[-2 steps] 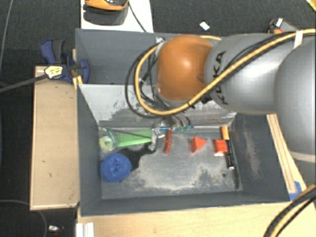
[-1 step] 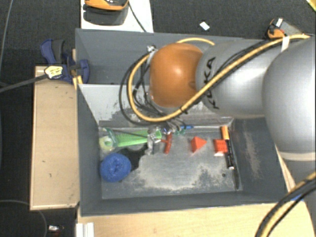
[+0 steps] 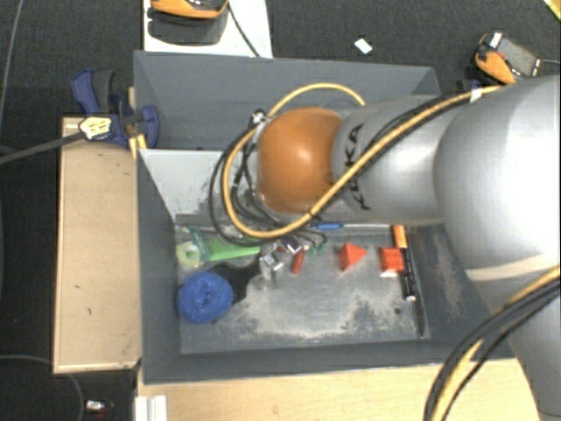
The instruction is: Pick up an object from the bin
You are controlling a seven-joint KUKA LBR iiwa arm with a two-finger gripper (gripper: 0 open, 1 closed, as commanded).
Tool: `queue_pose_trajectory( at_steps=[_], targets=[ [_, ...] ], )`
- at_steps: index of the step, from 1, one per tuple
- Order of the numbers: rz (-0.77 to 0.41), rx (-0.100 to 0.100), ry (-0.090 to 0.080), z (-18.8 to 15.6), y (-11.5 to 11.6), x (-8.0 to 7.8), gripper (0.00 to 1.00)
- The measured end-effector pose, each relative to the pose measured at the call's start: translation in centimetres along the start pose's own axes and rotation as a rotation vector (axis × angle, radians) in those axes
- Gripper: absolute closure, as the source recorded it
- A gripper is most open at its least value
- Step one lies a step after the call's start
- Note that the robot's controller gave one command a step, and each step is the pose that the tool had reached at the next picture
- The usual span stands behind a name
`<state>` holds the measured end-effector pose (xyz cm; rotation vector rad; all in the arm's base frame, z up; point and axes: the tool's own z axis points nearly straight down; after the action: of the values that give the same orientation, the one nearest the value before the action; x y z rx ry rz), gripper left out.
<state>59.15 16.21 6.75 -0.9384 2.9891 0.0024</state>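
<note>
My gripper [image 3: 274, 263] pokes out as grey metal from under the arm's orange cover, low over the left middle of the bin floor. Just left of it lies a green tool [image 3: 219, 253] with a pale round end, pointing toward the left wall. A fuzzy blue ball [image 3: 206, 297] rests in front of that tool, at the front left. Beside the gripper on its right sits a small red piece [image 3: 297, 259], touching or nearly touching it. What lies directly beneath the gripper is hidden.
To the right lie a red-orange wedge [image 3: 351, 255], an orange block [image 3: 390, 260] and an orange-and-black pen [image 3: 404, 274] near the right wall. A blue item [image 3: 329, 227] peeks out at the back. The arm and its yellow cable cover the bin's back half.
</note>
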Motion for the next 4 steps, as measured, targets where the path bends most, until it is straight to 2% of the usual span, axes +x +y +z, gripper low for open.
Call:
queue_pose_trajectory(
  at_steps=[1, 4],
  targets=[
    [0.273, 0.002, -0.006, -0.3, 0.9, 0.5, 1.00],
    [0.278, 0.002, -0.013, -1.5, 0.9, 0.4, 1.00]
  ],
)
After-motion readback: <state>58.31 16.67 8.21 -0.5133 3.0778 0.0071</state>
